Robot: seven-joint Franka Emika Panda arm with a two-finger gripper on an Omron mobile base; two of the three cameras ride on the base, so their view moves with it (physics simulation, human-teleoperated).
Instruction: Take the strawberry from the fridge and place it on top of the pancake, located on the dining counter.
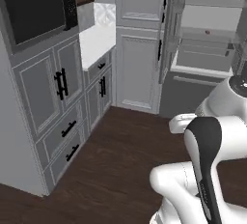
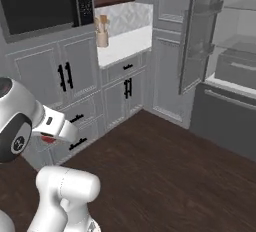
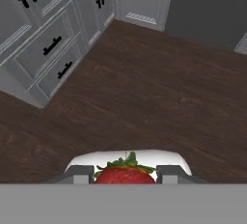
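Between end effector (image 3: 125, 175) fingers, strawberry (image 3: 125, 174) leaves-up.

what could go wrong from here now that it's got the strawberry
1. The red strawberry with green leaves sits between the tips of the tool, high above the dark wood floor; a jolt could drop it.
2. The tall dark grey fridge stands with its door open, and a turning arm might clip it.
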